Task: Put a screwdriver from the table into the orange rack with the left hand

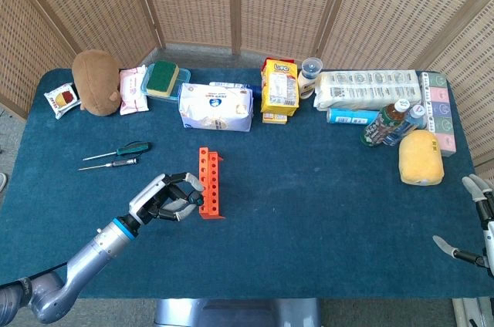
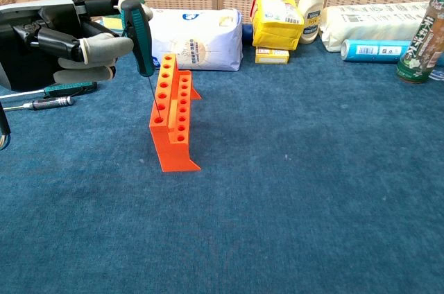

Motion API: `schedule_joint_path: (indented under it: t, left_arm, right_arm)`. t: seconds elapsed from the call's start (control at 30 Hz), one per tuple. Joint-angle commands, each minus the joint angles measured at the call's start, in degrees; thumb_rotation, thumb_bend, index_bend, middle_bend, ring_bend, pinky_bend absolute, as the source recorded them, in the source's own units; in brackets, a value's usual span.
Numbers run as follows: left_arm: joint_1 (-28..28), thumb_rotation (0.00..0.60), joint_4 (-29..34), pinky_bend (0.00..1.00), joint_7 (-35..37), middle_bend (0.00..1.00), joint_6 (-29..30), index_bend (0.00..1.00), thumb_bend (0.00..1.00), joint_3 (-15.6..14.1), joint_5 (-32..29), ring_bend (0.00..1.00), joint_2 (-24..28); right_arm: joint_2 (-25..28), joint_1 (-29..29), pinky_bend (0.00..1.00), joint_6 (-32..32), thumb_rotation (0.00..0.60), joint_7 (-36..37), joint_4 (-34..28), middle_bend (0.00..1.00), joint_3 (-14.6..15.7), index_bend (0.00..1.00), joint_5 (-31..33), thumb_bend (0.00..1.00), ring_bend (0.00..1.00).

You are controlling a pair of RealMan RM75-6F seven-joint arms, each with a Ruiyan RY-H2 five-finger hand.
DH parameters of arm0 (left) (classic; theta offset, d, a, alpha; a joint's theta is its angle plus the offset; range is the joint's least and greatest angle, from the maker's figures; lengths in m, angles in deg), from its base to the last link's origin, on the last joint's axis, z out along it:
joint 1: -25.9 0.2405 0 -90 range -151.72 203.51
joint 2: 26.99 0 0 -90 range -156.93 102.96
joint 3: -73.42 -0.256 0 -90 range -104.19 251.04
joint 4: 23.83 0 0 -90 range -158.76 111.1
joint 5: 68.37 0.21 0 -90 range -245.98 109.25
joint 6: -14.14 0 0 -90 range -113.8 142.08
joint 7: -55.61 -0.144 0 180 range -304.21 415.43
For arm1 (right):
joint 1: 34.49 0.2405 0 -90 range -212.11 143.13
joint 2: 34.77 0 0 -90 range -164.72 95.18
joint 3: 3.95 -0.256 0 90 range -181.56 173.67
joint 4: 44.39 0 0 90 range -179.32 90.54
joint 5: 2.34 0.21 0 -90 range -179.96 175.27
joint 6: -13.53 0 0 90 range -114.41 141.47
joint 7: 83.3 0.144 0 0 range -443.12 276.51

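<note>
Screwdriver point(image 2: 136, 27) with its green-and-black handle stands nearly upright in my left hand point(image 2: 66, 41), pinched between my fingertips point(image 2: 107, 47), its thin shaft pointing down toward the near holes in the taller row of the orange rack point(image 2: 172, 117); whether the tip has reached a hole I cannot tell. In the head view the rack sits just at 3 o'clock of my left hand, touching or almost touching my fingers. Two more screwdrivers point(image 1: 116, 156) lie on the blue table point(image 1: 324, 211) at 11 o'clock of my hand, well apart from the rack. At 12 o'clock of the rack a white tissue pack point(image 1: 216, 106) with a blue logo lies along the far side, and beside it a yellow bag point(image 1: 279, 88) whose print is too small for me to read, then a white-capped jar point(image 1: 310, 72), a blue tube point(image 1: 351, 116) and a green-labelled bottle point(image 1: 384, 126). From 3 to 6 o'clock of the rack the cloth is bare and wide, running to the near edge. My right hand point(image 1: 480, 219) hangs off the table's right edge at 4 o'clock, fingers spread apart and holding nothing.
</note>
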Motion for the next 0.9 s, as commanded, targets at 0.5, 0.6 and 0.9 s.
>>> schedule_joint_path:
  t: [0.5, 0.6, 0.9]
  left_arm:
    - [-0.32, 0.600, -0.24, 1.00, -0.75, 1.00, -1.12, 0.48, 0.44, 0.36, -0.84, 1.00, -0.83]
    - [-0.28, 0.600, -0.36, 1.00, -0.83, 1.00, -1.21, 0.48, 0.44, 0.32, -0.89, 1.00, -0.95]
    - [-0.10, 0.600, -1.45, 1.00, -1.27, 1.00, -1.34, 0.48, 0.44, 0.23, -1.14, 1.00, -2.01]
  right_arm:
    - [0.09, -0.08, 0.00, 0.12, 0.520, 0.47, 0.22, 0.06, 0.01, 0.03, -0.09, 0.01, 0.05]
    - [0.12, -0.07, 0.00, 0.08, 0.519, 0.51, 0.19, 0.06, 0.02, 0.03, -0.10, 0.01, 0.05]
    - [0.12, -0.09, 0.00, 0.08, 0.520, 0.41, 0.14, 0.06, 0.09, 0.03, -0.20, 0.01, 0.05]
